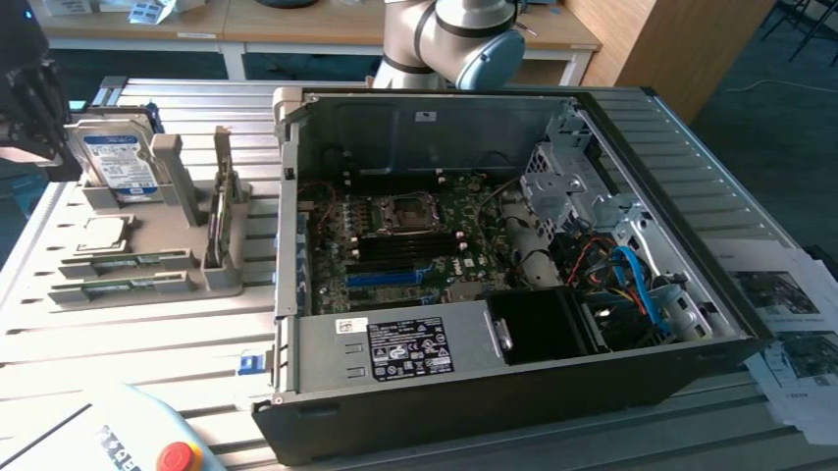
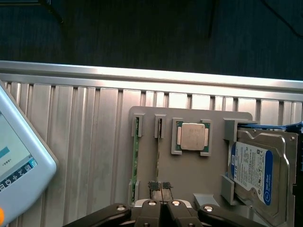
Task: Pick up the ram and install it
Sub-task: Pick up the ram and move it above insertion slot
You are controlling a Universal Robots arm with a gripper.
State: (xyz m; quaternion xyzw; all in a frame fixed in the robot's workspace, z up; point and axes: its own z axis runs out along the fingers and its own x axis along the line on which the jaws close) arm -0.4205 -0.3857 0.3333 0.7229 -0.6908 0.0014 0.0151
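Ram, a thin green circuit-board stick (image 2: 136,156), seen edge-on in grey plastic holder's (image 2: 189,175) edge slot; black gripper (image 2: 160,185), partly cut off, jaws clenched empty.

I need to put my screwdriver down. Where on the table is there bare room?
Bare table slats between the grey parts holder and the teach pendant; also the strip at the exterior view's right of the computer case, beyond the papers. Inside the case is crowded.

Silver robot arm (image 1: 458,39) with a blue-grey joint cap, seen in the exterior view; pincer (image 2: 160,186) with its two fingertips closed against each other.
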